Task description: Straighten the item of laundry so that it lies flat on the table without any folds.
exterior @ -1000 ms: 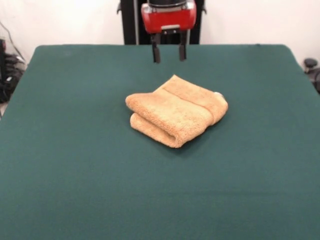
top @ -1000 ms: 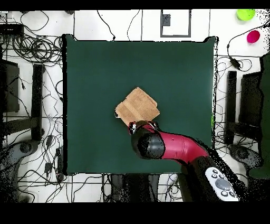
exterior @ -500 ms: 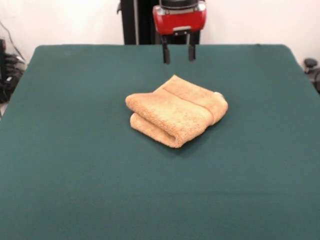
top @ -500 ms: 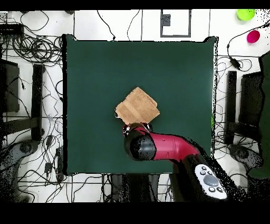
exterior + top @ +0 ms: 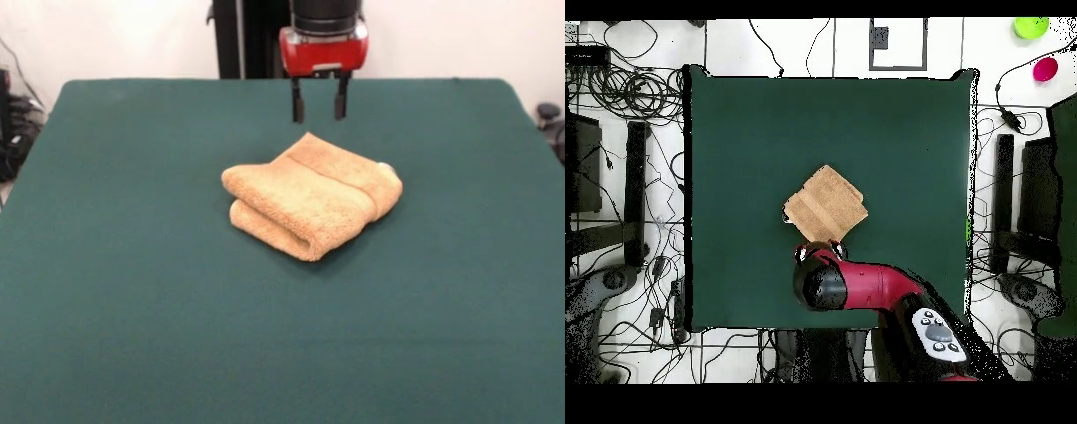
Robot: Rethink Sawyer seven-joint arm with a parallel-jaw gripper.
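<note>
The folded orange-tan towel (image 5: 311,195) lay mid-table (image 5: 132,291), its long axis running diagonally; the gripper (image 5: 317,108), fingers apart and empty, hung just beyond the towel's robot-side corner

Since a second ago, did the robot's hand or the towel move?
The hand slid sideways above the table, rightward in the front view and leftward from overhead, and dipped a little toward the towel. It stayed open and took hold of nothing. The towel stayed folded where it was.

Tangled black cables (image 5: 625,95) cover the floor (two coloured bowls (image 5: 1031,27) too).
</note>
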